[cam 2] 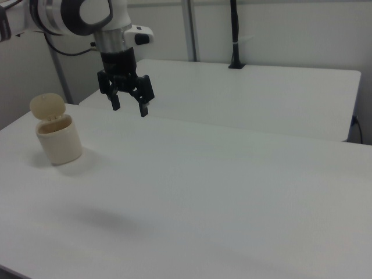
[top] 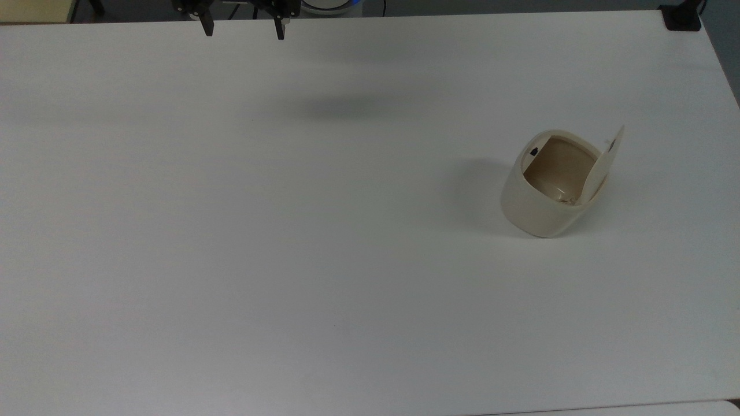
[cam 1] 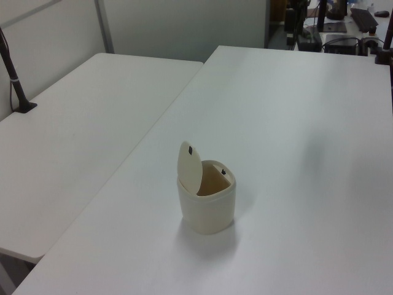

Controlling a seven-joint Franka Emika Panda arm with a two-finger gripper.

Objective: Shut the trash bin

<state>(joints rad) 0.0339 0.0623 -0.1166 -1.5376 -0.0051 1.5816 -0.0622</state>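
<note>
The trash bin (top: 543, 208) is a small cream-white tub with a tan inside, standing on the white table (top: 231, 242) toward the top view's right. Its flat lid (top: 603, 164) is tipped up on the hinge at the top view's right side, so the bin's mouth is uncovered, and a small black button (top: 533, 152) sits at the rim. The same bin (cam 1: 207, 209) with its raised lid (cam 1: 189, 166) appears in the left view, and again as the bin (cam 2: 59, 142) in the right view. My gripper (top: 243, 30) hangs open and empty high above the table's far edge, well away from the bin; the right view has the gripper (cam 2: 129, 107) to the right of the bin.
A black clamp (top: 681, 17) sits on the table's far corner at the top view's right. A second white table (cam 1: 73, 129) adjoins on the left view's left, with a black post (cam 1: 13, 74) on it. In the right view the same black post (cam 2: 234, 35) stands on the table behind.
</note>
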